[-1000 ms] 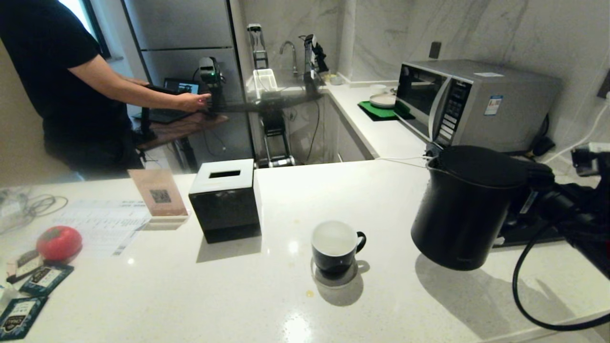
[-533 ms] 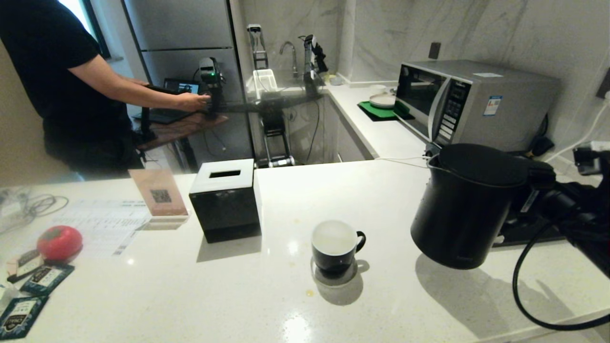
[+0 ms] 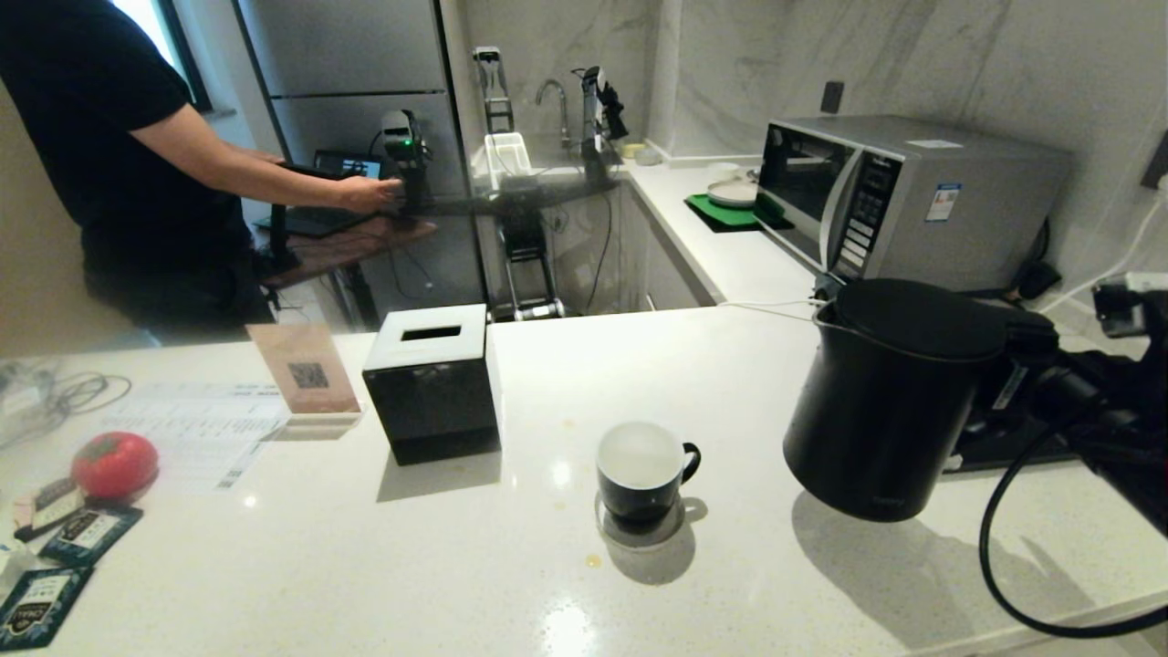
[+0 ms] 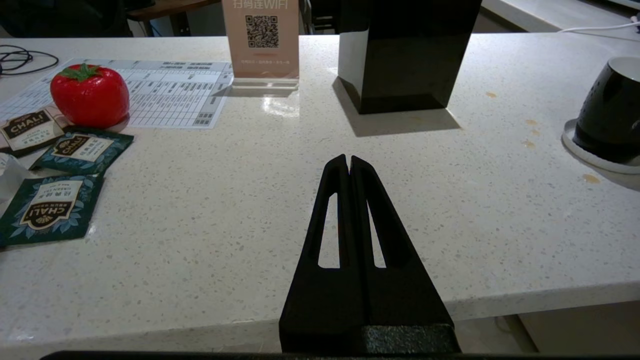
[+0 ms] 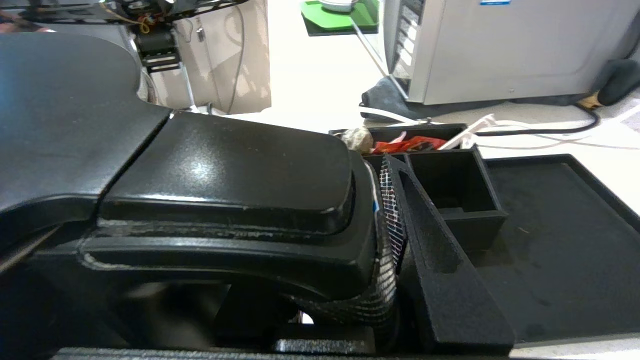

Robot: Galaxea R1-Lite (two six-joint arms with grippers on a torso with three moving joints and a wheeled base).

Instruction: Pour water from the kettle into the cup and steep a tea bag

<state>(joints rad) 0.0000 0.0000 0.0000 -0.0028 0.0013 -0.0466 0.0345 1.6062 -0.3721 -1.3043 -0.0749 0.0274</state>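
**Kettle held aloft right of the cup**

On the speckled white stone counter, the glossy black cup with its white inside stands on a round coaster. To its left sit a glossy black cube tissue box and flat teal sachets; there the left gripper has its tapered jaws pressed together, empty. To the cup's right, the right gripper clamps the matte, tapered kettle by its handle, clear of the counter.
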